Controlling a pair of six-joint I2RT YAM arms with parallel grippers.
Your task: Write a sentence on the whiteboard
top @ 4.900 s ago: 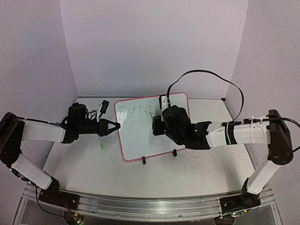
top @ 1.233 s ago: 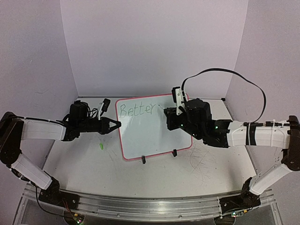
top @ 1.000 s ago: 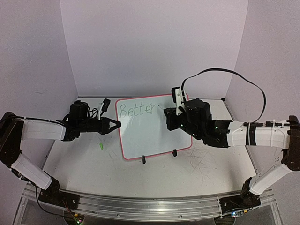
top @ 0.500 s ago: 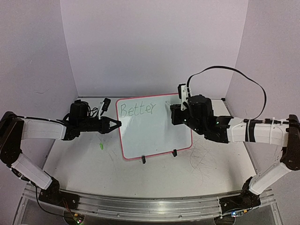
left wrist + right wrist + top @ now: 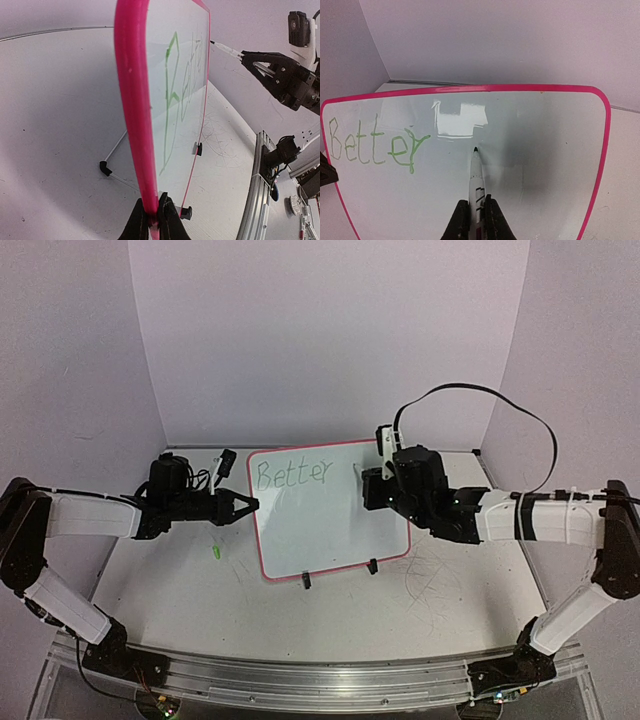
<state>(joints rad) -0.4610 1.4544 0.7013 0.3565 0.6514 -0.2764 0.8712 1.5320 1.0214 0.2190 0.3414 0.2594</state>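
This looks like a robotics lab test cell rather than any lived-in room. Two white-and-black arms, the left arm [image 5: 90, 517] and the right arm [image 5: 545, 520], are bolted to an aluminium rail [image 5: 320, 680] at the near edge of a white surface [image 5: 180, 610] scuffed with pen scribbles [image 5: 430, 585]. Plain pale panels [image 5: 330, 330] box it in on three sides, and a small whiteboard [image 5: 320, 530] stands in the middle.

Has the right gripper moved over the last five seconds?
Yes. Against the whiteboard, which shifted only slightly, the right gripper with its marker has shifted right and back, from over the board's middle toward its upper right corner.
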